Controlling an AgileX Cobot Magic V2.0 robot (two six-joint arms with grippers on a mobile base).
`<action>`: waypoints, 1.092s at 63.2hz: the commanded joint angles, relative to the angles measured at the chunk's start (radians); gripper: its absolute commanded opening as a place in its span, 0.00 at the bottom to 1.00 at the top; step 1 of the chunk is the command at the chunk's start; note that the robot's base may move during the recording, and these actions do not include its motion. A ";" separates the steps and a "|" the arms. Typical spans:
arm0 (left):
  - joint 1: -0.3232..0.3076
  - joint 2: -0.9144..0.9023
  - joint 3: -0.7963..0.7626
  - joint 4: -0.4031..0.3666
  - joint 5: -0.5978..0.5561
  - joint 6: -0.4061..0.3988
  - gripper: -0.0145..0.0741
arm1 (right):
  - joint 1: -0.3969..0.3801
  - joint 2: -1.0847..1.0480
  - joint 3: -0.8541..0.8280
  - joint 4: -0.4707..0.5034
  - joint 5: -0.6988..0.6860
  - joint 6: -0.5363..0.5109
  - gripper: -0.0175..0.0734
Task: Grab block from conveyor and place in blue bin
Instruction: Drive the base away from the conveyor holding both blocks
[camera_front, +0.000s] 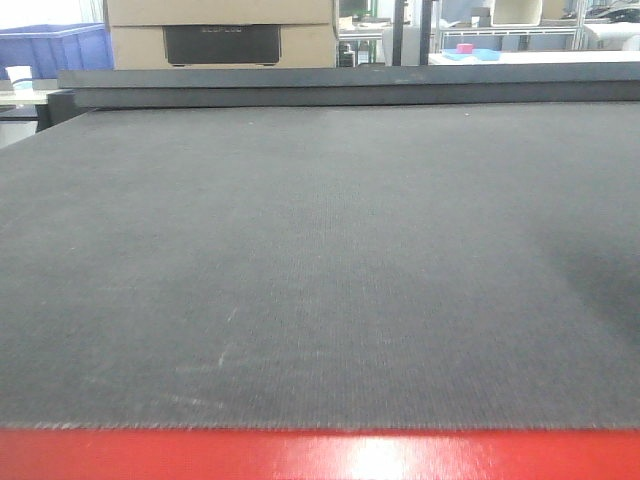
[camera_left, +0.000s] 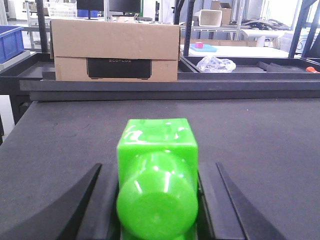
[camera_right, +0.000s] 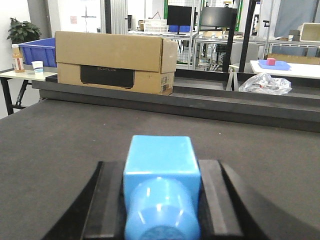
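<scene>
Left end effector (camera_left: 157, 166) hangs above the conveyor (camera_left: 260, 140), green piece (camera_left: 157, 142) between its fingers; right end effector (camera_right: 161, 164) flanks a blue piece (camera_right: 161, 152). Both grip their pieces.

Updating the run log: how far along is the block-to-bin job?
Done: grabs look made; no block shows on the conveyor in the front view. In hand: left pincer grips a green block, right pincer a blue block, both over it. Left: placing; the blue bin sits beyond the far left edge.
</scene>
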 joint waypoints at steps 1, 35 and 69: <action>-0.005 -0.006 0.000 0.004 -0.024 0.002 0.04 | 0.001 -0.006 0.000 -0.011 -0.026 -0.003 0.01; -0.005 -0.006 0.000 0.004 -0.024 0.002 0.04 | 0.001 -0.006 0.000 -0.011 -0.026 -0.003 0.01; -0.005 -0.006 0.000 0.004 -0.024 0.002 0.04 | 0.001 -0.006 0.000 -0.011 -0.026 -0.003 0.01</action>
